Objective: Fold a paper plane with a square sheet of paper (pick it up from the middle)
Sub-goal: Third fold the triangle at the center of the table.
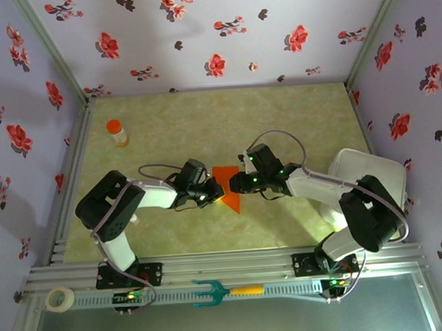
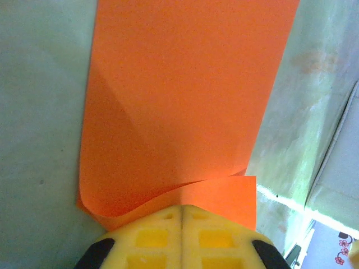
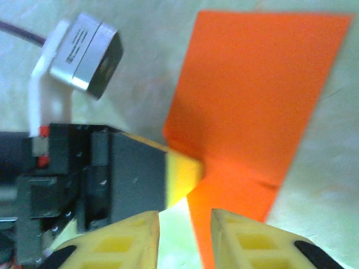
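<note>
Left wrist: left tool (image 2: 182, 224) pinches edge of the square sheet of paper (image 2: 179, 101); right wrist: right tool (image 3: 185, 235) partly open.

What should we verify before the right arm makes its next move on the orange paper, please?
1. Left gripper shut on the square sheet of paper: ok.
2. Right gripper open: ok.
3. Paper's edge seated between the right fingers: cannot tell.
4. Sheet lying flat: not ok, its edge curls up at the left gripper.
5. Orange-capped bottle away from the paper: ok.
</note>
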